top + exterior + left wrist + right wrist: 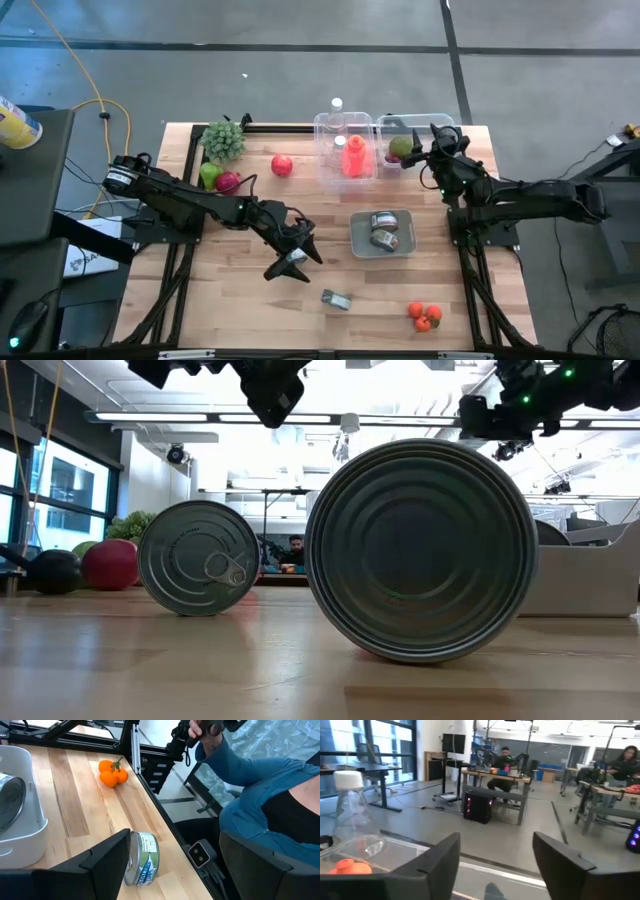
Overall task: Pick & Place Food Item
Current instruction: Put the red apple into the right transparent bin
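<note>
A green round food item (400, 147) lies in the right clear bin (432, 122) at the table's far side, with a dark red piece beside it. My right gripper (415, 150) hovers over that bin, open, nothing between its fingers (495, 840). My left gripper (295, 262) stands open above the middle of the table, a little to the left of and beyond a tin can (336, 299) that lies on its side on the wood. In the left wrist view the can (142, 860) shows beside one finger (100, 865), apart from it.
A second clear bin (322, 125) holds a flask and an orange-red item (353, 158). A grey tray (381, 215) holds two cans. Small orange fruits (425, 315) lie near right. Greens (222, 140), a red fruit (282, 165) and two more lie far left. A person's blue sleeve (250, 795) shows off the table.
</note>
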